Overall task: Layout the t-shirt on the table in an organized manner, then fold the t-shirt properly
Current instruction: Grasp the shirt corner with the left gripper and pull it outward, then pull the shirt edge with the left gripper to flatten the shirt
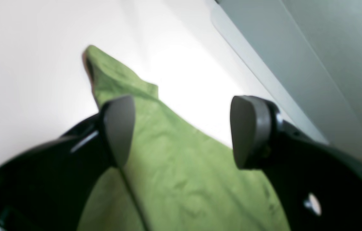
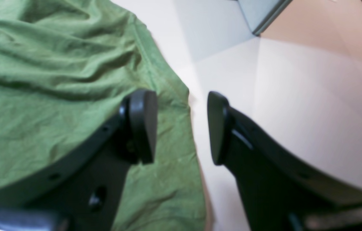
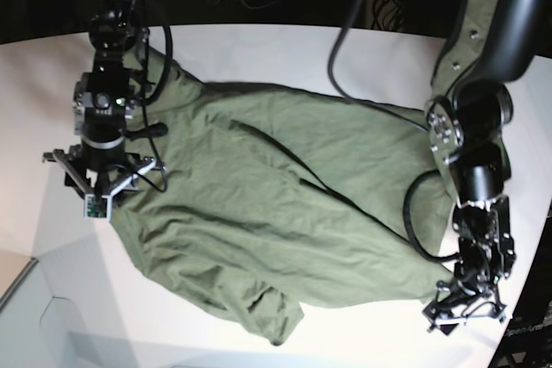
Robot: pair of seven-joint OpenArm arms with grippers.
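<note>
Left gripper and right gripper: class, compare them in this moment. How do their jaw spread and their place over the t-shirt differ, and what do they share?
The left gripper has its jaws spread wider than the right gripper. The left gripper sits above a narrow end of the t-shirt with the fabric running between its pads; the right gripper straddles the shirt's side edge, one pad over cloth, one over the bare table. Both stand open, holding nothing, with dark rounded pads.

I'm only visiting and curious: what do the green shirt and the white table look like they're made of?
The t-shirt looks like soft, matte woven or knitted cloth, probably cotton: it creases, bunches and shows stitched hems. The table looks like a smooth, hard white surface, perhaps laminate or painted board: it throws back a faint glare. Its core cannot be told.
</note>
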